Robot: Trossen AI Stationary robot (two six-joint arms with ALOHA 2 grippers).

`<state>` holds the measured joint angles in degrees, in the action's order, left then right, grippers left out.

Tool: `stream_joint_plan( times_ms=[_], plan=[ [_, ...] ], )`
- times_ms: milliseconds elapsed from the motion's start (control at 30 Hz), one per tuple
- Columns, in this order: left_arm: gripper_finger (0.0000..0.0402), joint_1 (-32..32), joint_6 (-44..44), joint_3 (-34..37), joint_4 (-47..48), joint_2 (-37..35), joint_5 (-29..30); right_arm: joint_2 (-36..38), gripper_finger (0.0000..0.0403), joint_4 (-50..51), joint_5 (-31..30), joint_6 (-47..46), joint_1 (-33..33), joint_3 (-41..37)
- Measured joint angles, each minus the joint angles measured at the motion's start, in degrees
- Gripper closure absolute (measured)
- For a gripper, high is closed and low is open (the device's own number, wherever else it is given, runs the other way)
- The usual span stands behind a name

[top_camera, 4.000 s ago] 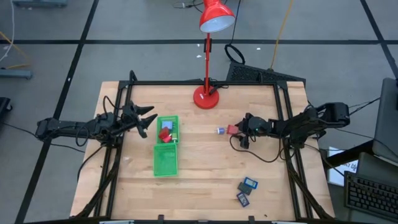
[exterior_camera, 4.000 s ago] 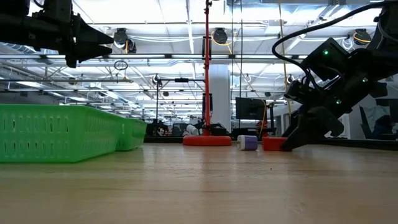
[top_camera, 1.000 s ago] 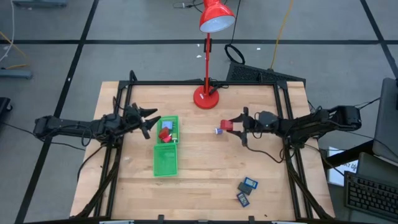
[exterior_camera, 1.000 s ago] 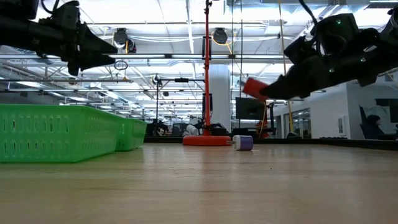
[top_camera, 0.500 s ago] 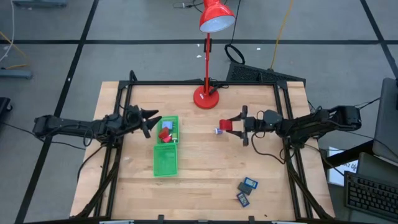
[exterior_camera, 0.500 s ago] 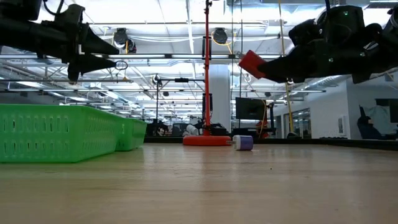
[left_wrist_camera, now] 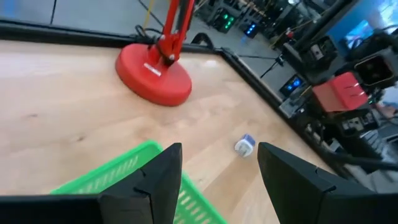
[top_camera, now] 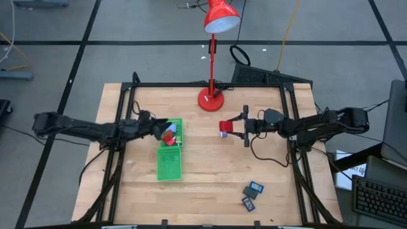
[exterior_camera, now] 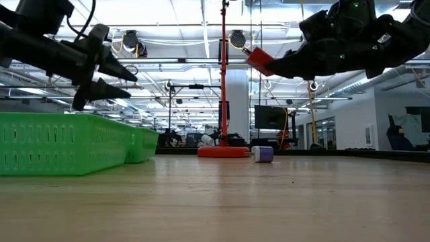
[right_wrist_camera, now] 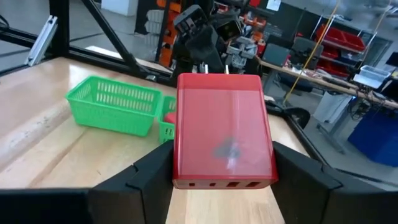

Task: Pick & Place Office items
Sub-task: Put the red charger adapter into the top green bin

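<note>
My right gripper (top_camera: 233, 127) hangs above the table's middle, shut on a red block (top_camera: 224, 127), an office item lifted high in the low view (exterior_camera: 258, 60). A whitish-blue bit (exterior_camera: 263, 154) lies on the wood below it. My left gripper (top_camera: 161, 128) stands open with nothing between its fingers, over the far left corner of the green tray (top_camera: 169, 166). The tray's far compartment holds red pieces (top_camera: 169, 136). Two dark rectangles with blue faces (top_camera: 255, 188) (top_camera: 248, 203) lie flat near the front right. My right gripper pinches the red block by two opposite sides (right_wrist_camera: 180, 140) between its two fingers (right_wrist_camera: 146, 177). The fingers lie about level and come from the table's right side. The block sits at their free ends (exterior_camera: 263, 65), tilted and lifted clear of the table.
The red desk lamp stands with its base (top_camera: 210, 100) at the far middle, its pole rising between the two arms (exterior_camera: 223, 74). A black frame (top_camera: 210, 84) runs along the table's far and side edges. Bare wood (top_camera: 210, 172) lies between the tray and the dark rectangles.
My right gripper has risen and gone a little toward the table's left edge, tipping up to about level, with the red block now clear of the table. My left gripper has gone toward the tray's far corner, sunk a little, and rolled.
</note>
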<state>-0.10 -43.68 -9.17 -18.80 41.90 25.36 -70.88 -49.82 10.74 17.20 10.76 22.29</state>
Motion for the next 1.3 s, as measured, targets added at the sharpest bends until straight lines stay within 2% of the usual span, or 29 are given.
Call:
stream_joint_plan(
  times_ms=[133,333,567,700,867,1100,1300],
  plan=[
    [0.0188,0.02,0.22,0.0,-8.23,4.62,-0.78,-0.82,0.0186,-0.09,-0.02,0.31,0.0,1.16],
    [0.0188,0.0,0.37,0.0,-19.15,12.09,-6.29,-3.76,0.0184,-0.04,-0.1,1.36,-0.09,2.55],
    [0.0187,-0.17,4.66,-1.88,-25.29,20.38,-8.73,-7.69,0.0186,0.02,-1.78,5.15,-2.98,4.81],
    [0.0184,-1.25,8.59,-6.16,-25.23,25.39,-9.8,-8.95,0.0183,1.68,-5.94,8.73,-5.19,6.58],
    [0.0152,-2.3,12.49,-13.65,-25.28,32.05,-10.42,-9.74,0.0185,4.66,-13.76,13.97,-7.81,8.47],
    [0.0103,-2.32,10.51,-23.23,-25.21,41.4,-10.54,-9.7,0.0183,4.84,-21.28,19.44,-10.53,8.98],
    [0.0086,-2.32,10.8,-31.01,-25.15,48.91,-10.54,-9.7,0.0186,4.7,-22.71,21.39,-11.28,8.98]
  ],
)
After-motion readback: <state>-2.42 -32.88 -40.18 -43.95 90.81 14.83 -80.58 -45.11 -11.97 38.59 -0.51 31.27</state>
